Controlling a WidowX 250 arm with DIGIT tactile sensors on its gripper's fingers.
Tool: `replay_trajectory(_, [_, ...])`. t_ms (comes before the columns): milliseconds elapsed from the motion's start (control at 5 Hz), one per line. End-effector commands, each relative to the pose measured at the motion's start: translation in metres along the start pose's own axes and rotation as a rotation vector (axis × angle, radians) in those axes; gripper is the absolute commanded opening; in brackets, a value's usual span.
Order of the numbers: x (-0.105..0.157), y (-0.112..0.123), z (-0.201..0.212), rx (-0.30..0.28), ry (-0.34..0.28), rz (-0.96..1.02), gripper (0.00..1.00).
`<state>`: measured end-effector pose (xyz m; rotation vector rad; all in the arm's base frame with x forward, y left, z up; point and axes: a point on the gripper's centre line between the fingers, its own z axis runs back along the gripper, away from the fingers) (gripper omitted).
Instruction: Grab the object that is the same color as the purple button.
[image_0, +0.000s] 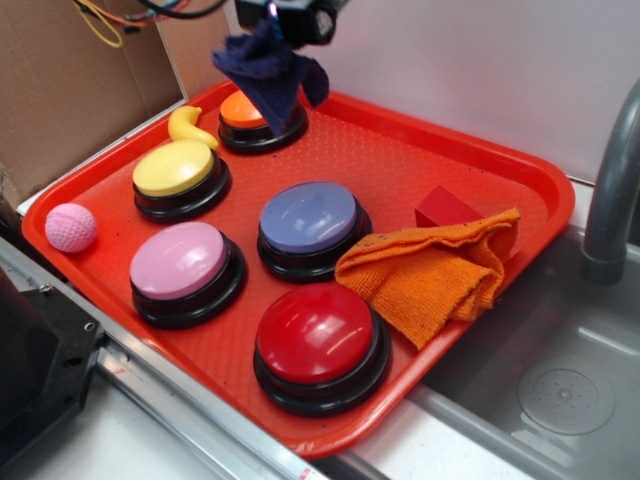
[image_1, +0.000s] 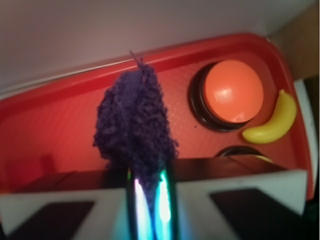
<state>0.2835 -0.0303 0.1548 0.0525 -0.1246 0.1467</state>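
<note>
end effector (image_0: 272, 22) at 12 o'clock over the red tray (image_0: 420, 170), pinching the dark purple cloth (image_0: 268, 70), which hangs clear above the orange button (image_0: 255, 112). in the wrist view, cloth (image_1: 134, 127) bunched between the fingers (image_1: 162, 202). purple button (image_0: 310, 218) at tray centre, orange cloth (image_0: 435, 275) at its 3 o'clock, pink button (image_0: 180, 262) at its 8 o'clock.
</note>
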Motion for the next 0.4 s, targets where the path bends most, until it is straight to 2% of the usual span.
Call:
replay_trajectory(0, [-0.026, 0.007, 0.062, -0.131, -0.16, -0.072, 0.0])
replay_trajectory(200, [-0.027, 0.015, 0.047, -0.086, -0.112, 0.008, 0.0])
